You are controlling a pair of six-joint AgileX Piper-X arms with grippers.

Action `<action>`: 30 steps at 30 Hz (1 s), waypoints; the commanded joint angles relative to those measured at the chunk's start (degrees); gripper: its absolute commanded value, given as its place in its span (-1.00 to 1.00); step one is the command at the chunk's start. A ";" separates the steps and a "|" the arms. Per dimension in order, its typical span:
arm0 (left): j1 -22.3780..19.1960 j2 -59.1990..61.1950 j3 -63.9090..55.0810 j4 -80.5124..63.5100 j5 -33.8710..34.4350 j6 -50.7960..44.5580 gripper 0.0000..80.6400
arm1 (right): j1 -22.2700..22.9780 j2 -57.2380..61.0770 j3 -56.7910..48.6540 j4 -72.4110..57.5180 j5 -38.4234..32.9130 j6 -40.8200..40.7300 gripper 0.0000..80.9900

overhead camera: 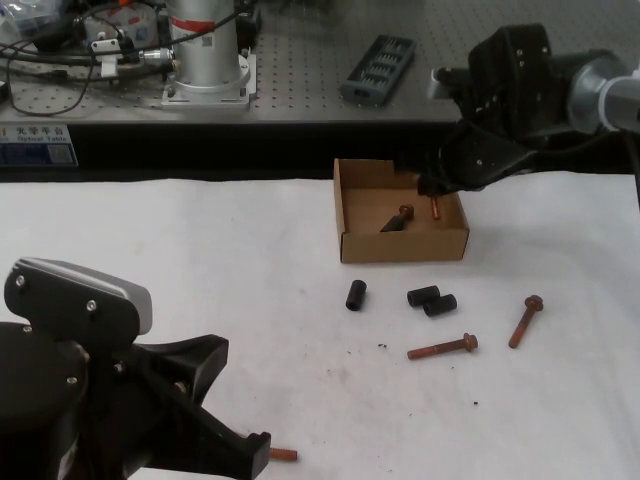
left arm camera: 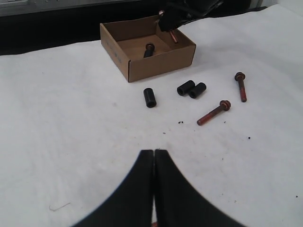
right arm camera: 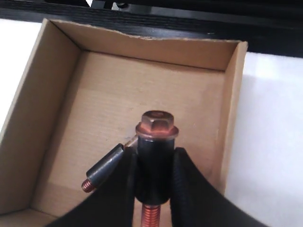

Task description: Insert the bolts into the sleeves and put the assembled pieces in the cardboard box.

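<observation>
**Ana:** Where is the right gripper?

**Ben:** In the upper right of the high view, over the cardboard box. Its fingers are clamped on the black sleeve of an assembled piece. The copper head sits above the pads and the threaded end sticks out below them.

**Ana:** What does the next move turn on?

**Ben:** I'd say it turns on where the box floor lies from that piece. The piece's long axis runs steeply down toward the floor. In the high view it hangs inside the right wall, not over the rim. To my mind, opening the fingers should drop it inside. I cannot tell how high it hangs.

**Ana:** Is there anything under it?

**Ben:** A second assembled piece lies slantwise on the floor, just beside the held one in the right wrist view. The drop may land on it, which seems harmless.

**Ana:** And the left gripper?

**Ben:** It is at the lower left of the high view, with its fingers pressed together. A copper bolt end shows just beside it. It is not held but lying on the bench.

**Ana:** What is left to assemble?

**Ben:** Three loose sleeves lie below the box at frame centre. Two loose bolts lie to their right, one nearly level and one steeply slanted. The bolts look nearer the right arm.
</observation>
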 commanded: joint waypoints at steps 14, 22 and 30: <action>0.04 -0.43 0.01 -0.77 -0.59 0.46 -0.98 | -0.49 0.02 -1.06 -0.59 -3.68 -0.22 0.13; 0.04 -0.43 0.01 -0.75 -0.59 1.05 -0.98 | 0.61 -5.36 -1.06 0.98 -7.79 0.27 0.13; 0.04 -0.43 0.01 -0.75 -0.59 3.10 -0.98 | 2.10 -15.76 -1.06 15.58 -7.87 -5.03 0.13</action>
